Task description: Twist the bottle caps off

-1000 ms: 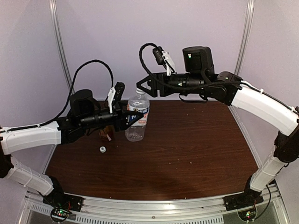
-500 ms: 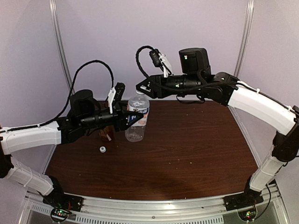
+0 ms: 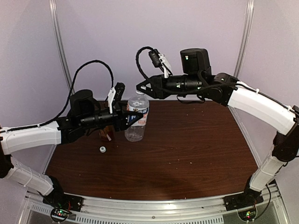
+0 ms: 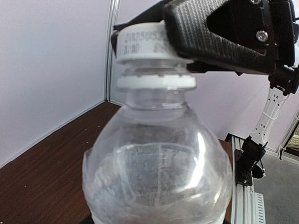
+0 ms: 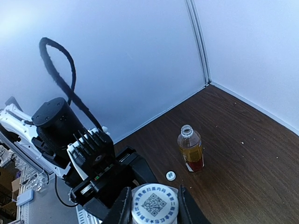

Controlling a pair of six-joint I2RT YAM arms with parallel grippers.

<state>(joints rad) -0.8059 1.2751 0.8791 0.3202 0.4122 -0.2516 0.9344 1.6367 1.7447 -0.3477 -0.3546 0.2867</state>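
Standing upright, clear bottle [image 3: 137,126] points cap [image 4: 145,44] up; left hand [image 3: 132,117] clamps it, right hand [image 5: 154,205] pinches cap.

Clear bottle [image 4: 159,177]: base beyond lower edge.

Dark brown wood-grain table [image 3: 187,149], plain pale lilac walls [image 3: 201,23] behind and at both sides, thin metal posts [image 3: 59,51] in the back corners, silver rail [image 3: 154,205] along the near edge

Clear bottle [image 3: 137,123] upright, white cap [image 4: 142,43] on; amber bottle [image 5: 190,150] uncapped, loose cap [image 5: 171,175] beside.
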